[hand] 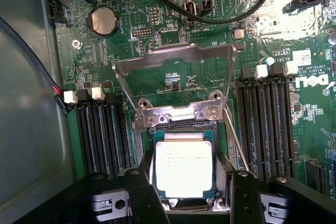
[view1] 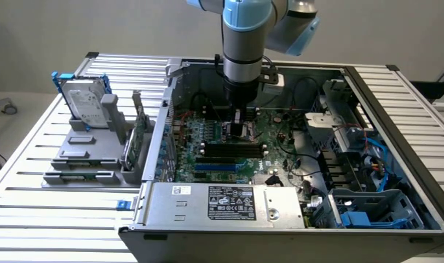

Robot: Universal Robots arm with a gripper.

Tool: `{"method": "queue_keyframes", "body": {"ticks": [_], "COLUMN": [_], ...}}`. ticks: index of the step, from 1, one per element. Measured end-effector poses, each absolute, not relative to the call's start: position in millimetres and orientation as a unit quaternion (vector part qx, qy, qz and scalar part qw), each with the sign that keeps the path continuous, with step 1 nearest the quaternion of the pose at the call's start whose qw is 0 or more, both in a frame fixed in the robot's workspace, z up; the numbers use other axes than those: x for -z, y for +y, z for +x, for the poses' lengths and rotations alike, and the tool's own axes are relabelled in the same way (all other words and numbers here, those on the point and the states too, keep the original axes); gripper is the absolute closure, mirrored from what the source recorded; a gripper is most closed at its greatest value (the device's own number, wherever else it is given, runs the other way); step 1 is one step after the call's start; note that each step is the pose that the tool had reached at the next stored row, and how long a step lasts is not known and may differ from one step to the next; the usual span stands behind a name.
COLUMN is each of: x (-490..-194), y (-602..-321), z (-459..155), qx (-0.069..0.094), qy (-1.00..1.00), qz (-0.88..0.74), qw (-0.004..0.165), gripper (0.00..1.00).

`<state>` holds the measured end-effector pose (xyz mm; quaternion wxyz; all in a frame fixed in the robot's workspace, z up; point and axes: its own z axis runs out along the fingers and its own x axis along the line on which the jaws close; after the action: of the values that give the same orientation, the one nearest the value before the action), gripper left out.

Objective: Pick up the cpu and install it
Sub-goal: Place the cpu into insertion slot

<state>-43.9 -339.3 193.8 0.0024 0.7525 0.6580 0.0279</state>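
Note:
The cpu [hand: 184, 169], a small square chip with a pale metal top and printed text, lies flat in the socket [hand: 222, 169] on the green motherboard [hand: 173, 77]. The socket's metal load plate [hand: 176, 59] is swung up and away from it. My gripper [hand: 190, 174] hangs straight over the chip, its two black fingers [hand: 140, 192] on either side of it, closed against its edges and gripping it. In the exterior view the gripper [view1: 236, 129] reaches down into the open computer case [view1: 207, 203] over the board's middle.
Black memory slots [hand: 102, 137] run along both sides of the socket. Black cables [hand: 220, 17] loop over the board beyond the load plate. A coin cell [hand: 103, 20] sits on the board. Outside the case stands a grey fixture holding a silver hard drive [view1: 86, 101] in a blue bracket.

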Motion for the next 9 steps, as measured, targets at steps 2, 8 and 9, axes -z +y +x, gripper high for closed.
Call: {"method": "queue_keyframes", "body": {"ticks": [2, 8, 9], "x": [-193.9, -195.4, -195.6], "y": [-339.3, -339.2, -339.2], "z": [-43.9, -43.8, -43.9], "qx": [-0.028, -0.03, -0.03], "qy": [0.658, 0.658, 0.658], "qz": [0.753, 0.753, 0.753], "qw": [0.002, 0.0, 0.0], "gripper": [0.45, 0.45, 0.45]}}
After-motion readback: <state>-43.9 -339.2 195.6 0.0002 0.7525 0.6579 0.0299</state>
